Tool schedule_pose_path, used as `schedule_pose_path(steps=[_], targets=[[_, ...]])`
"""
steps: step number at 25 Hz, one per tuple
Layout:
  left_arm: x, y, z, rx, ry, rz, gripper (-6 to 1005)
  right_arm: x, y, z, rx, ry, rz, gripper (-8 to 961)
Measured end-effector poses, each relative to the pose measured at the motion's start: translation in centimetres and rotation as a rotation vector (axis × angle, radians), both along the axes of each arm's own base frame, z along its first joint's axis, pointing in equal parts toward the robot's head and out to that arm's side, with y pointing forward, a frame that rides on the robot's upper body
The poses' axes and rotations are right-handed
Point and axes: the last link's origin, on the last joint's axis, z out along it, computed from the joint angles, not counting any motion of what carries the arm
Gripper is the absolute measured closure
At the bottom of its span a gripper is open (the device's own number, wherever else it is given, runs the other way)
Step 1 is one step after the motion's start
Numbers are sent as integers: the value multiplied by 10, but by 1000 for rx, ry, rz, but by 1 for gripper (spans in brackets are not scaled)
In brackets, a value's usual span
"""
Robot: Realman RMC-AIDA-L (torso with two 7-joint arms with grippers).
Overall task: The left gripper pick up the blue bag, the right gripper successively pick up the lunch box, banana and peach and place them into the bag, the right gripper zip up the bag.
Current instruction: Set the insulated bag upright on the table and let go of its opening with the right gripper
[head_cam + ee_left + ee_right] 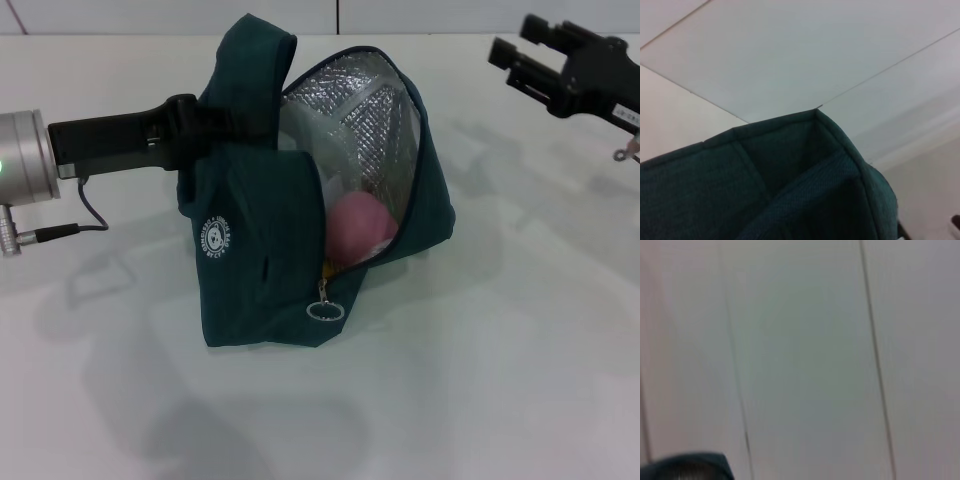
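One step remains: my left gripper [205, 125] clamps the bag [260, 230], peach [357, 228] inside, zipper [325, 300] undone, right gripper [520, 50] open, clear.

A white table [480, 380] is filling the head view from edge to edge. A dark blue-green bag [260, 270] is sitting directly on it, a little left of the frame's centre, its bottom resting on the surface and its open mouth facing right.
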Motion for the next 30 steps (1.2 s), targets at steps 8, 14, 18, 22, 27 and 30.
schedule_pose_path(steps=[8,14,18,22,27,30], targets=[[0,0,0,2,1,0,971,12,9,-23,-37,-146,-80,399],[0,1,0,2,1,-2,970,2,11,-47,-111,-209,-50,401],[0,1,0,3,1,-1,970,-2,8,-54,-135,-233,-21,403],[1,1,0,2,1,-1,970,-5,9,-57,-141,-243,-8,405],[1,1,-1,1,0,-1,970,-7,10,-58,-133,-248,-2,406],[1,1,-1,1,0,-2,970,-10,12,-58,-128,-252,5,407]])
